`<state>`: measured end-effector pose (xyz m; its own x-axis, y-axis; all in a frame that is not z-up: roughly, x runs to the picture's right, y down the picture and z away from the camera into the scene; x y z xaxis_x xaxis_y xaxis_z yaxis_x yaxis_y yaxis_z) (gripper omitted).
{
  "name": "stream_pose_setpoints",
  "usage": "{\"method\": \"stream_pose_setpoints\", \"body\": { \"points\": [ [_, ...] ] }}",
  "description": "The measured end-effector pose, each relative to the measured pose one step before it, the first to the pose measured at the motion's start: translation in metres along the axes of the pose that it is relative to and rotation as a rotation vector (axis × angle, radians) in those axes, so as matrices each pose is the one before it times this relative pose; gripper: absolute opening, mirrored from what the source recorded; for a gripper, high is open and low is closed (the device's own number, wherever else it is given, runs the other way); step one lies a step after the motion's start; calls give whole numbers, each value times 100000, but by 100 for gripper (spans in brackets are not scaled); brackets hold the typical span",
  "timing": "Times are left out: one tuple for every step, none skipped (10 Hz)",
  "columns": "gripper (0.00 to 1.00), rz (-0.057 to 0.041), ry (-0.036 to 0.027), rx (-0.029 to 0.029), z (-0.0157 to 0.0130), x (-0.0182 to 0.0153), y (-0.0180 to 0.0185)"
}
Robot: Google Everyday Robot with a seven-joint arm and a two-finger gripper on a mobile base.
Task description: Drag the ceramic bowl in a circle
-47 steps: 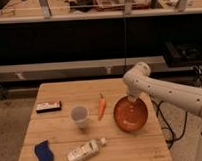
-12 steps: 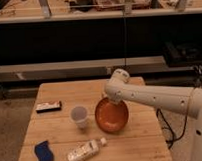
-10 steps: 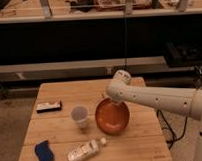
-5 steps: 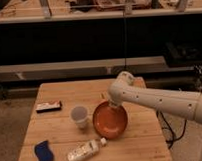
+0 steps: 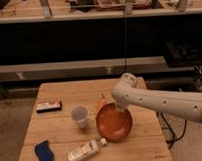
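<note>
Ceramic bowl [image 5: 114,124] on the tabletop's [image 5: 56,131] right half, tool [image 5: 119,108] down at its far rim; open or closed, cannot tell. Best dragged flat under steady downward press, arcing wide of the cup [image 5: 79,116] just left and the bottle [image 5: 84,151] in front. No legible writing anywhere.

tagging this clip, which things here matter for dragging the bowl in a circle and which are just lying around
In the job:
bowl
gripper, at the bowl's far rim

Lying about:
cup
carrot
bottle
blue sponge
dark flat bar
</note>
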<state>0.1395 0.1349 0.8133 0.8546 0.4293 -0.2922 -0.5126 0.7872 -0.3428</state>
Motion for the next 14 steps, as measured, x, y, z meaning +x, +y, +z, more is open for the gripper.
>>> {"method": "stream_pose_setpoints", "body": {
  "points": [
    [0, 4496, 3725, 704, 172, 2195, -331],
    [0, 4480, 3147, 644, 232, 1716, -96],
    [0, 3802, 1990, 460, 233, 1150, -18],
    [0, 5424, 1657, 826, 266, 1450, -120],
    [0, 3696, 701, 793, 172, 1026, -293],
    [0, 4876, 743, 1522, 127, 1366, -618],
    [0, 4929, 685, 2134, -67, 1457, -894],
    [0, 3557, 222, 1578, -241, 1035, -827],
    [0, 4838, 62, 2012, -519, 1448, -1215],
    [0, 4991, 217, 1729, -434, 1514, -1175],
    [0, 5967, -4, 1424, -179, 1483, -1400],
    [0, 2939, -415, 457, 168, 483, -791],
    [0, 2080, -471, 72, 357, 169, -656],
    [0, 1659, -1153, -216, 530, -512, -558]
  ]
}}
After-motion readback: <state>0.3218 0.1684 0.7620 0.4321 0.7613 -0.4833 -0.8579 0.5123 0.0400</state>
